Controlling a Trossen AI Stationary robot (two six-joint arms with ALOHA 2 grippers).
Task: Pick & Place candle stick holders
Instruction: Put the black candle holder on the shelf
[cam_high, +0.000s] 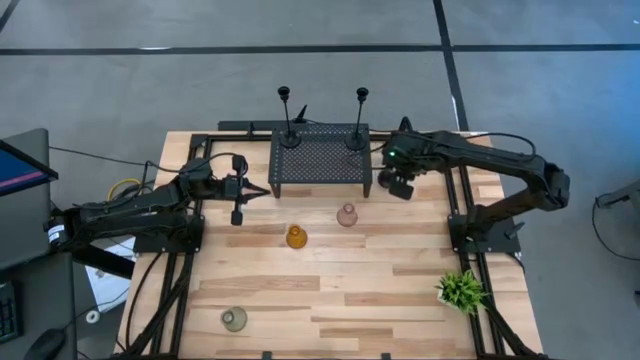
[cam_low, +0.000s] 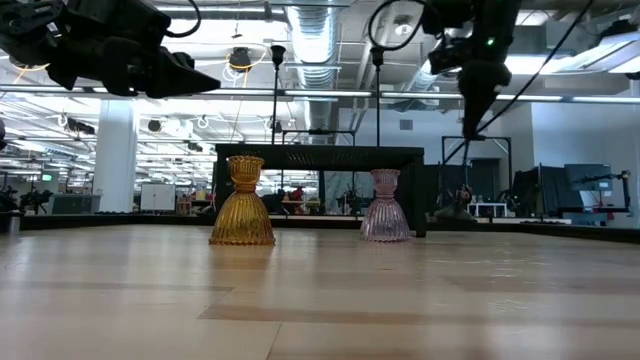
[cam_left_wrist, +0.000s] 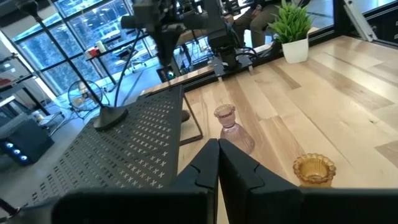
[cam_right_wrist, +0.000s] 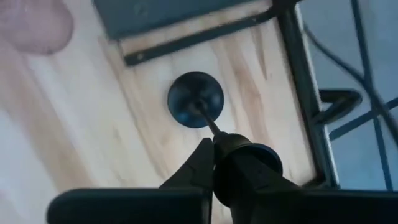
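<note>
The right tool (cam_right_wrist: 214, 152) is clamped on the cup top of a slim black holder (cam_right_wrist: 196, 99), which is lifted off the worktop (cam_high: 400, 290) just beside the right end of the black rack (cam_high: 318, 160). Two more slim black holders (cam_high: 288, 120) are seen standing on the rack. The left tool (cam_high: 262, 189) is shut on nothing and hangs near the rack's left end. The amber holder (cam_high: 296, 237) and the pink holder (cam_high: 347, 215) are set in front of the rack — the grey-green holder (cam_high: 234, 319) is far off near the front edge. The slim holder is probably stiff, top-light and tippy, so it is best held near the top — and kept straight up.
</note>
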